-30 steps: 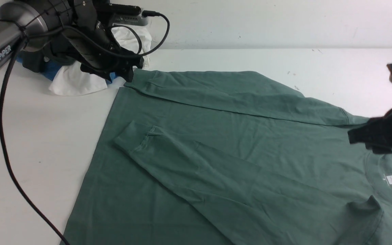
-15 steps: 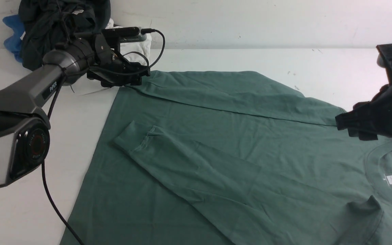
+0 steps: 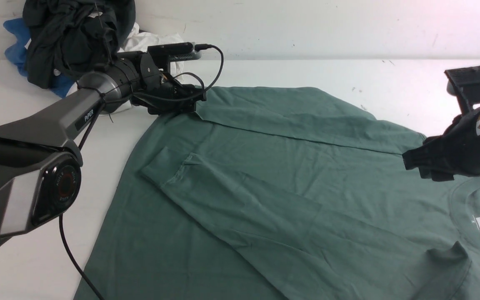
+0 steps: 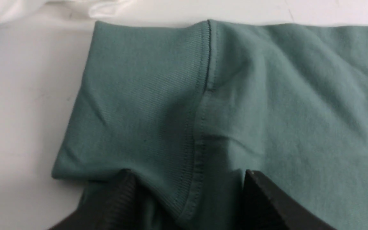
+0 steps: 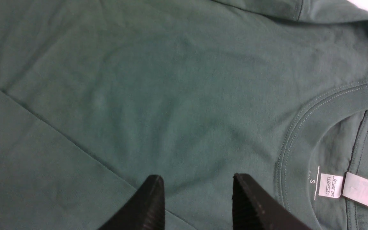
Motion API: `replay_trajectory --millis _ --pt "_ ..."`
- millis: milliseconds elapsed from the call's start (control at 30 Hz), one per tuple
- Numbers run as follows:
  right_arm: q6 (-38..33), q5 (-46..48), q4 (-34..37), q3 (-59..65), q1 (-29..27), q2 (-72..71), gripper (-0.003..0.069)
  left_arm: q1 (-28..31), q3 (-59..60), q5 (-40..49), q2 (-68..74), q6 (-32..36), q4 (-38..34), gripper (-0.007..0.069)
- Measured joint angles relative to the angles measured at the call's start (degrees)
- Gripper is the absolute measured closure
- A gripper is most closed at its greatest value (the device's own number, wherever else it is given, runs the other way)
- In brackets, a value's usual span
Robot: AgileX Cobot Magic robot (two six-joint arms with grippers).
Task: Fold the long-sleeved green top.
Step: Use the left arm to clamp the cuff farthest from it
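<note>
The green long-sleeved top lies flat on the white table, neck to the right. Both sleeves are folded onto the body; the near sleeve's cuff lies at mid left. My left gripper is low at the far sleeve's ribbed cuff. Its jaws stand wide apart with the cuff's edge bunched between them. My right gripper is open and empty well above the shoulder, beside the ribbed crew neck. The white neck label shows inside the collar.
A pile of a black garment, blue cloth and white cloth sits at the table's back left corner, just behind the left gripper. A black cable hangs from the left arm. The wall bounds the far edge.
My left arm swung down and right to the far cuff, and the cuff and the shirt's far left corner shifted right with it. My right gripper moved left and slightly up over the shoulder.
</note>
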Motion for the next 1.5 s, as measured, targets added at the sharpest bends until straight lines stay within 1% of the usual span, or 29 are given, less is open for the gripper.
replay_trajectory --millis 133,233,333,433,533,600,833,967,1100,1133,1233,1300,1333,1500 --pt "-0.22 0.0 0.0 0.0 0.0 0.0 0.0372 -0.08 0.0 0.0 -0.14 1.6 0.52 0.0259" --pt "-0.36 0.0 0.0 0.0 0.0 0.0 0.0372 -0.13 -0.22 1.18 -0.92 3.52 3.25 0.0265" --pt "-0.4 0.0 0.0 0.0 0.0 0.0 0.0372 -0.13 -1.8 3.93 -1.57 4.03 6.77 0.0253" --pt "-0.4 0.0 0.0 0.0 0.0 0.0 0.0372 -0.13 -4.79 8.42 -1.94 4.09 8.96 0.0213" --pt "-0.4 0.0 0.0 0.0 0.0 0.0 0.0372 -0.13 -5.66 10.85 -2.08 4.09 7.93 0.0188" --pt "-0.4 0.0 0.0 0.0 0.0 0.0 0.0372 -0.13 -5.66 11.91 -1.95 4.09 5.78 0.018" --pt "-0.4 0.0 0.0 0.0 0.0 0.0 0.0372 -0.17 -5.66 10.69 -0.03 4.09 1.06 0.0182" --pt "-0.4 -0.05 0.0 0.0 0.0 0.0 0.0372 -0.17 -5.66 10.24 1.07 4.09 -1.01 0.0227" --pt "-0.4 -0.05 0.0 0.0 0.0 0.0 0.0372 -0.17 -5.73 9.87 1.7 4.16 -1.43 0.0307" --pt "-0.4 -0.05 0.0 0.0 0.0 0.0 0.0372 -0.17 -5.73 9.87 1.7 4.16 -1.43 0.0307" --pt "-0.4 -0.05 0.0 0.0 0.0 0.0 0.0372 -0.17 -5.73 9.82 1.81 4.65 -1.43 0.0394" --pt "-0.4 -0.05 0.0 0.0 0.0 0.0 0.0372 -0.17 -5.73 9.68 1.81 4.94 -1.43 0.0418" --pt "-0.4 -0.05 0.0 0.0 0.0 0.0 0.0372 -0.17 -5.79 9.62 1.88 5.4 -1.49 0.0451" --pt "-0.4 -0.05 0.0 0.0 0.0 0.0 0.0372 -0.17 -6.67 9.67 2.08 6.52 -1.49 0.0554"
